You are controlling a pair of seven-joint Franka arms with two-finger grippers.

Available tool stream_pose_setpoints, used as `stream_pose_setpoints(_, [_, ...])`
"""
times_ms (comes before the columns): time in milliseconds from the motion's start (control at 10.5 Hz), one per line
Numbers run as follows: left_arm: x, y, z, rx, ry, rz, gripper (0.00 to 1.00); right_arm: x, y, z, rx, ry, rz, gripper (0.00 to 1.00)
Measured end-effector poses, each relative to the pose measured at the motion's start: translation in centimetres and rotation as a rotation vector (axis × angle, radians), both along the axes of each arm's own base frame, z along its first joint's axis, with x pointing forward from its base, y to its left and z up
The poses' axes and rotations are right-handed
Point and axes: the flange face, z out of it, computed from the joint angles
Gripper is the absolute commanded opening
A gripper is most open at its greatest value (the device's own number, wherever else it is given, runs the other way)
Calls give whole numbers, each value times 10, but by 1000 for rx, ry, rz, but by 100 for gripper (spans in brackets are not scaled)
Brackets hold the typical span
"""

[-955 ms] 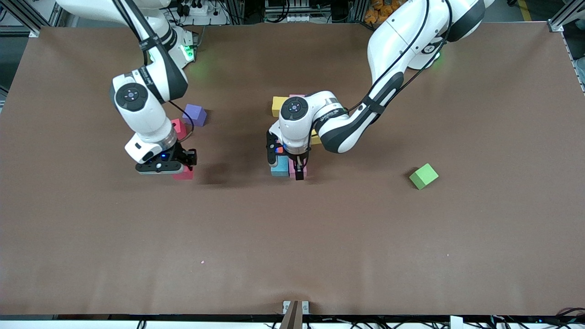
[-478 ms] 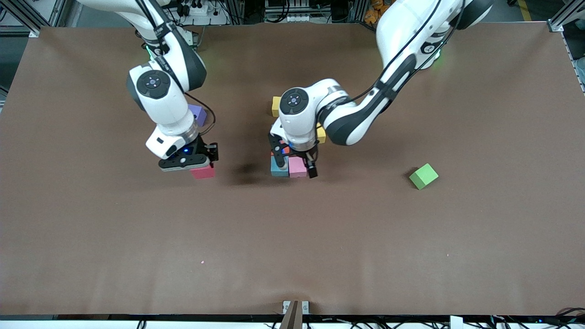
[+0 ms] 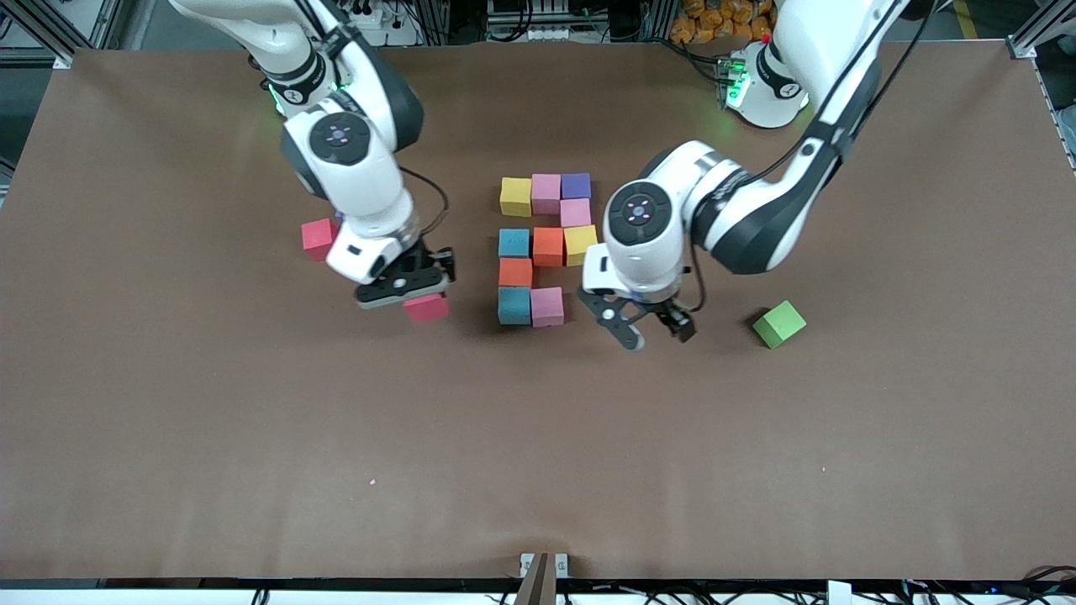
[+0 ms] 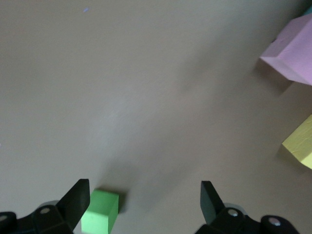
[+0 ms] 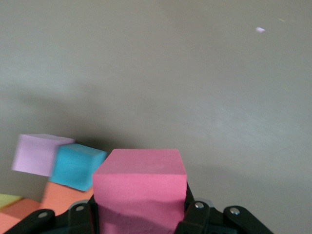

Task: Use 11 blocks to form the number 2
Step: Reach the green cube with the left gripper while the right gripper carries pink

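Figure. Right gripper clamped on a pink cube, carried above the desk just beside the unfinished number 2. Risk, as judged: lowered carelessly, the cube could clip the blue cube at the digit's nearest corner and shove the touching row askew; a foam cube may also twist in the grip and land rotated. The one open cell lies next to the pink end cube, toward the left gripper, which hangs there with fingers apart, holding nothing. Farther off rest a red cube and a stray green cube.
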Motion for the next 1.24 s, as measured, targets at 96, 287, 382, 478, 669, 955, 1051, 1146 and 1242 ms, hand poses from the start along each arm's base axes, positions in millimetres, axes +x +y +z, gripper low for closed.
stream_pose_setpoints(96, [5,20,3,13,-1,37,100,-1,24,2,15,-5,37,24])
stream_pose_setpoints(287, [19,73,-8,28,12,107,100,-15,80,-1,29,-4,135,23])
stream_pose_setpoints(382, [24,95,-18,18,11,123,100,-25,104,-3,32,-1,176,21])
stream_pose_setpoints(478, [27,119,-31,1,3,141,100,-36,127,-3,30,3,218,20])
stream_pose_setpoints(669, [25,166,-54,-43,-8,188,100,-45,162,-2,-33,22,324,20])
stream_pose_setpoints(955, [15,246,-102,-157,-35,234,100,-48,200,-14,-69,9,564,20])
stream_pose_setpoints(1051, [10,260,-111,-165,-28,269,100,-42,203,-21,-68,-18,651,20])
stream_pose_setpoints(1146, [7,267,-115,-165,-24,312,100,-37,206,-29,-60,-59,727,20])
stream_pose_setpoints(1242, [6,269,-117,-164,-27,369,100,-33,210,-41,-50,-88,785,20])
